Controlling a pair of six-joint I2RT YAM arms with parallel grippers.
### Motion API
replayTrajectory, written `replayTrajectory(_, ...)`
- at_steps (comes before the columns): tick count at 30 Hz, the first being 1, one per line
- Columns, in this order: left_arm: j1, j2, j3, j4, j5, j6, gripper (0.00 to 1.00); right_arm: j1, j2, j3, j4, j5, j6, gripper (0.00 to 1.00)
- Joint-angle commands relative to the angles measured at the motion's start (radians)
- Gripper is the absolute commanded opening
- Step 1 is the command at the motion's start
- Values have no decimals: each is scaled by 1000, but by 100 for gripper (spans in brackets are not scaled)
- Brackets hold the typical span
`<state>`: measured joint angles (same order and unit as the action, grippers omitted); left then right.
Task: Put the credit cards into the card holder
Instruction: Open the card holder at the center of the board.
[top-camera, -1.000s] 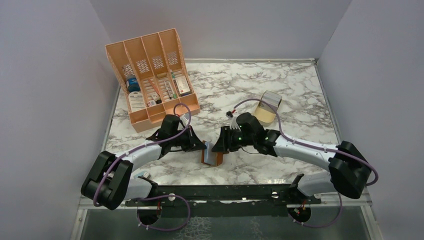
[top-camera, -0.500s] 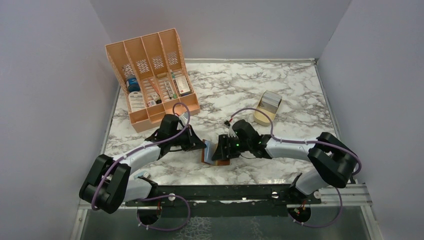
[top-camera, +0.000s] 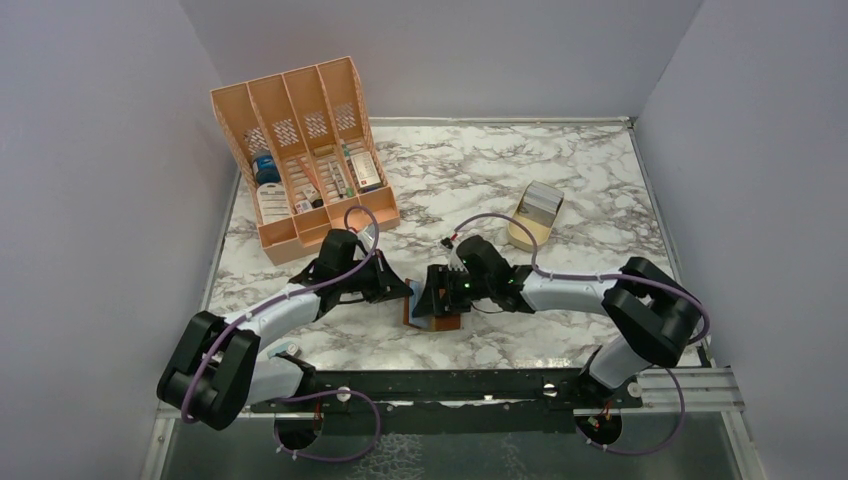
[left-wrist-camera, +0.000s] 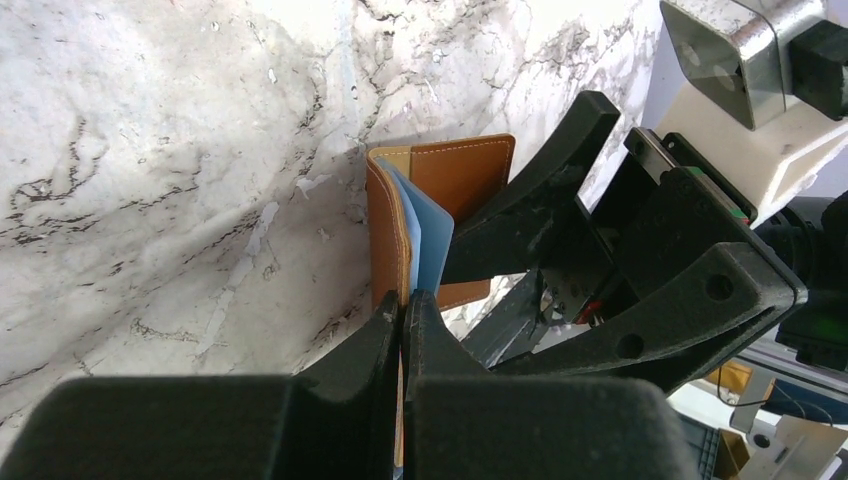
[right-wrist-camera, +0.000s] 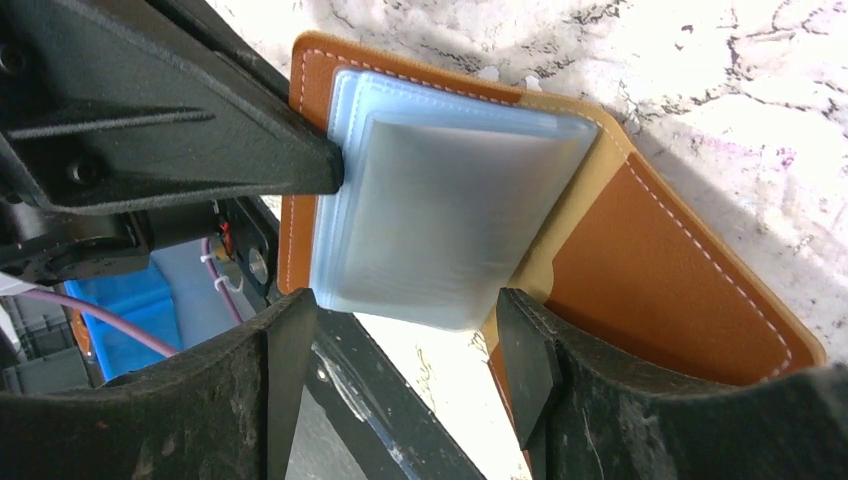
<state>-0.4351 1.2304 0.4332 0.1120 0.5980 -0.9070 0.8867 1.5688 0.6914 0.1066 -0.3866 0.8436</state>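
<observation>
Card holder (right-wrist-camera: 680, 290) lies on the table (top-camera: 600, 170) at near centre, between my left gripper (top-camera: 408, 292) and my right gripper (top-camera: 431, 298). Organiser (top-camera: 300, 160) stands at the far left. Stand (top-camera: 526, 230) sits right of centre, farther off, with the credit cards (top-camera: 543, 197) in it.

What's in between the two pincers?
The card holder, open, bluish sleeves showing. The left pincer pinches its cover; the right pincer stands open by the sleeves. The right wrist view shows it.

Credit cards (top-camera: 543, 197): too sm. f/ count
</observation>
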Motion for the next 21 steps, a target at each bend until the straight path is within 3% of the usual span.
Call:
replayTrajectory(1, -8, -23, -16, 33, 9, -13, 0, 11, 35, 46, -6, 37, 7, 67)
replayTrajectory(10, -8, -20, -13, 25, 5, 10, 0, 11, 60, 88, -135, 181, -29, 61)
replayTrajectory(21, -8, 27, 18, -29, -28, 59, 0, 11, -36, 73, -200, 227, -82, 65)
